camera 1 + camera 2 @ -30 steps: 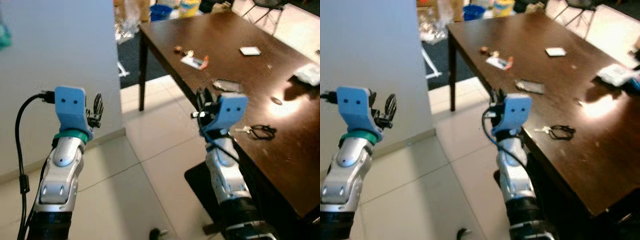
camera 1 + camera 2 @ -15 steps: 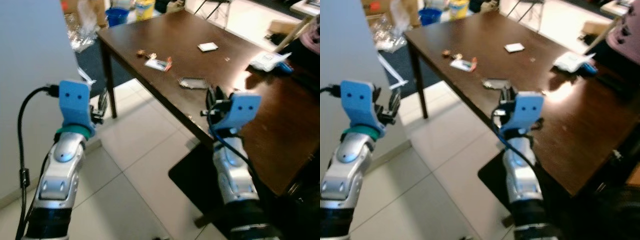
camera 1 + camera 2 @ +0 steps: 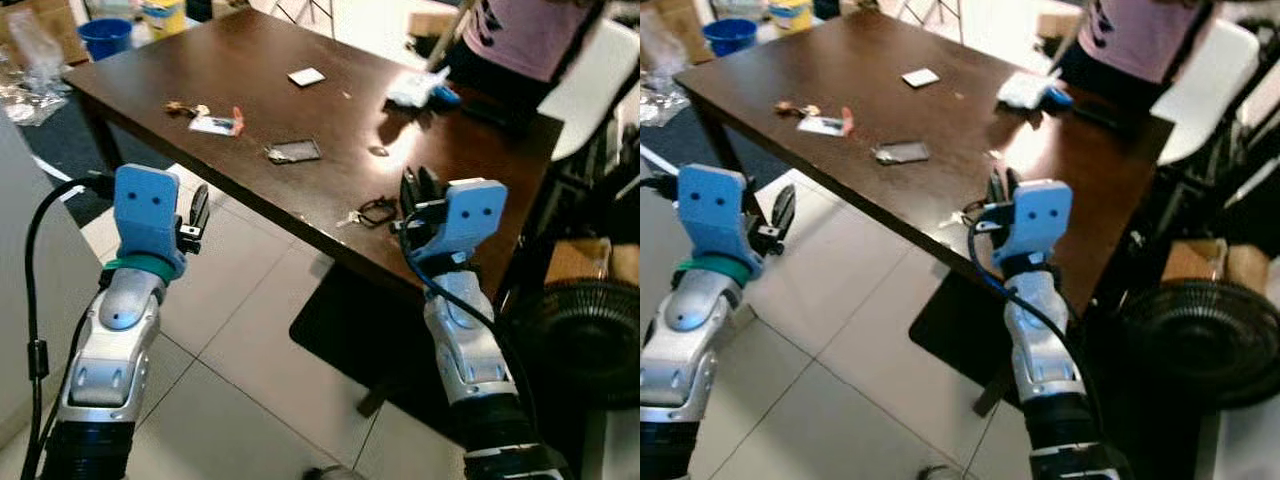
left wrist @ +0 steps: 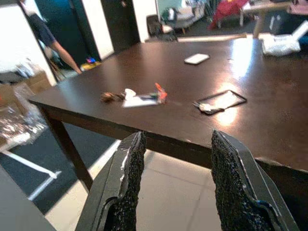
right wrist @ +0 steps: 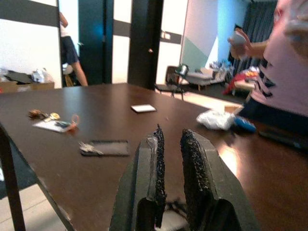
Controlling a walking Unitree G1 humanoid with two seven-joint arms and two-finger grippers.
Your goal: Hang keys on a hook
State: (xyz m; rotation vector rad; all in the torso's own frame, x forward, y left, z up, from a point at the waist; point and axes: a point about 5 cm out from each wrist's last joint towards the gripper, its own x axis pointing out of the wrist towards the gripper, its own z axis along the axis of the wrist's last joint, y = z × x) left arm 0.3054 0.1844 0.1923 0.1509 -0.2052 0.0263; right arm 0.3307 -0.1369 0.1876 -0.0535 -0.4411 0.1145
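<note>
A bunch of keys on a black loop (image 3: 372,212) lies on the dark wooden table (image 3: 330,110), close to its near edge. My right gripper (image 3: 418,186) is raised just right of the keys, above the table edge. Its fingers (image 5: 158,178) stand almost together with nothing between them, and the black loop (image 5: 174,206) lies just beyond them. My left gripper (image 3: 198,208) is held up over the tiled floor, off the table's near side. Its fingers (image 4: 127,192) are spread wide and hold nothing.
Also on the table: a dark case with keys (image 3: 293,151), a card with red tag (image 3: 218,123), a white card (image 3: 306,76), a white bag (image 3: 425,92). A person in pink (image 3: 525,30) stands at the far end. Fan (image 3: 585,340) at right, wall at left.
The camera has swung right: the wall slid off to the left, the table moved to the middle, and the person and fan came into view. Both arms keep their raised pose.
</note>
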